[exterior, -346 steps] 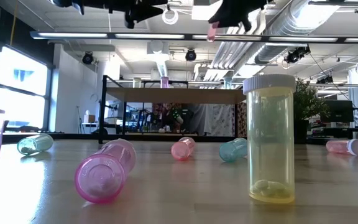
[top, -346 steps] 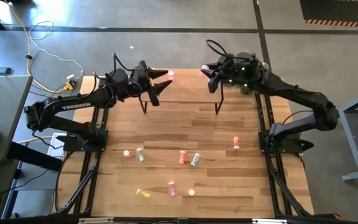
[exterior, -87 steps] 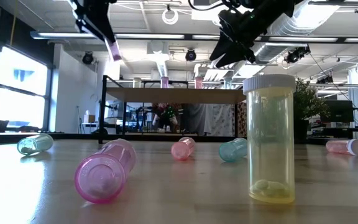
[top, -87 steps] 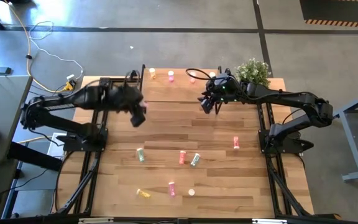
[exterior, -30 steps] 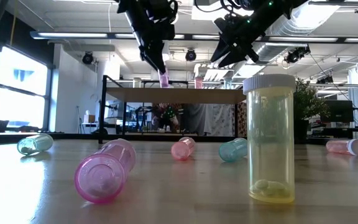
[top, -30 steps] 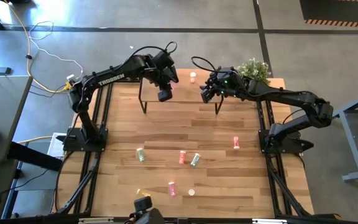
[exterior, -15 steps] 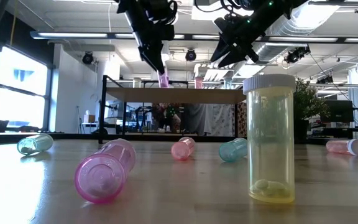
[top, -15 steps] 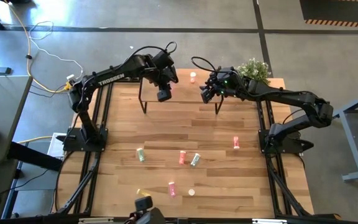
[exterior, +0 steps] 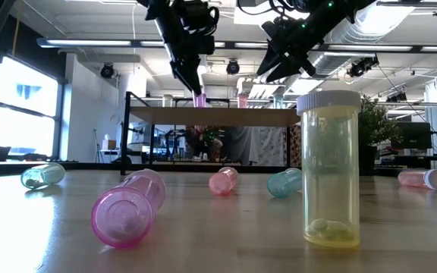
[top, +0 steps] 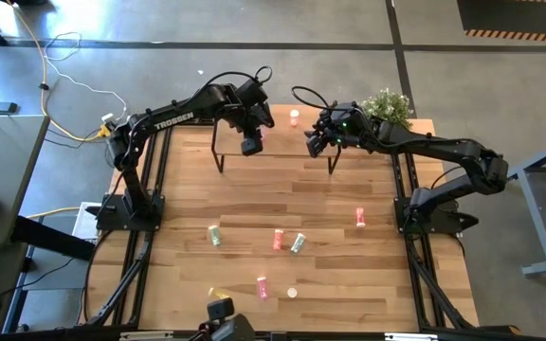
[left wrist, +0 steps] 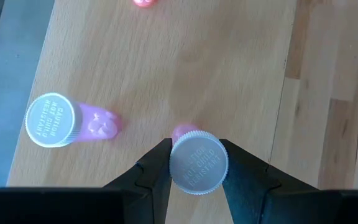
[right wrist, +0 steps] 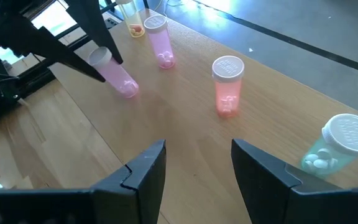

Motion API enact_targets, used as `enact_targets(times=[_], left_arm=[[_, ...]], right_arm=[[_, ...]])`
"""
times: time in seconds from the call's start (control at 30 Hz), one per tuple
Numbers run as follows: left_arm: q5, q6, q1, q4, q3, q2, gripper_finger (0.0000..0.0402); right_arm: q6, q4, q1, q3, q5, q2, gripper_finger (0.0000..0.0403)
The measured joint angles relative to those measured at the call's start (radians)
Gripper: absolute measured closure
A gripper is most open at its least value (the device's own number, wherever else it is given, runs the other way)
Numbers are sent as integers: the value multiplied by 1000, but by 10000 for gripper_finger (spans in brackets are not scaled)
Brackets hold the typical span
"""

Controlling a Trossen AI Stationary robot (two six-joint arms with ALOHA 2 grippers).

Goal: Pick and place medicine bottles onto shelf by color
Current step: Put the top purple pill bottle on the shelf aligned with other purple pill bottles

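A: Left side first: the left end effector [left wrist: 194,163] is clamped on a pink bottle [left wrist: 197,160], gripped just under its white cap, over the left part of the shelf [top: 278,133].

B: From desk level that pink bottle hangs tilted from the fingers [exterior: 190,67], its base at the shelf board; whether it touches I can't tell.

A: Another pink bottle [left wrist: 67,122] stands on the shelf just beside it.

B: Moving right, the right end effector [right wrist: 194,165] hovers over the shelf's right part, fingers spread, nothing between them.

A: Ahead of it an orange bottle [right wrist: 227,85] stands upright, a pale green bottle [right wrist: 337,147] farther along.

B: Down on the desk [top: 349,275], more loose bottles [top: 278,240] lie scattered, and a yellow bottle [exterior: 329,171] stands upright closest to the low camera.
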Motion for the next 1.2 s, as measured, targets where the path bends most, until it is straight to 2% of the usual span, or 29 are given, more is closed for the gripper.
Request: enact_targets(times=[1.2], left_arm=[[-26, 0, 0, 14, -2, 2, 288]], right_arm=[[0, 0, 0, 0, -3, 0, 229]])
